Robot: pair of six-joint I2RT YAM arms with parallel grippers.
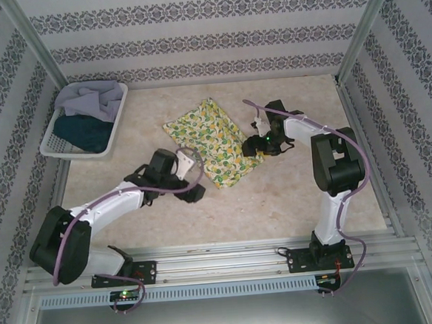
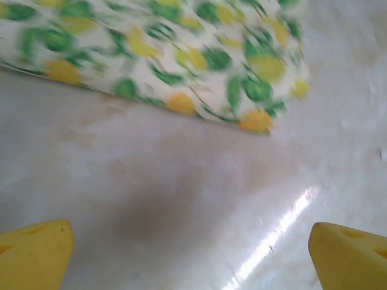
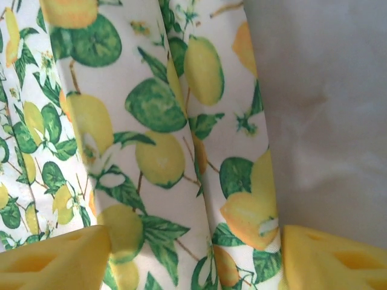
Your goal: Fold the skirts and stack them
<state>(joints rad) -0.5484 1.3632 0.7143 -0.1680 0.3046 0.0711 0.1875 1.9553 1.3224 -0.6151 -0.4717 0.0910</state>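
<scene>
The yellow skirt [image 1: 211,140] lies flat on the counter [image 1: 278,202] right of the basket [image 1: 52,147]. It looks thin and limp, best pinched at an edge. My right tool [image 3: 193,260] straddles the skirt's edge farthest from the basket, fingers apart; my left tool [image 1: 190,164] gapes wide beside its nearer corner.

left wrist view: yellow skirt [image 2: 181,54] blurred, top cropped; dark blue skirt [image 1: 83,132] and grey skirt out of view

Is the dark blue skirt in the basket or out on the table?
In: the dark blue skirt lies inside the white basket, next to the grey-lavender skirt.
</scene>
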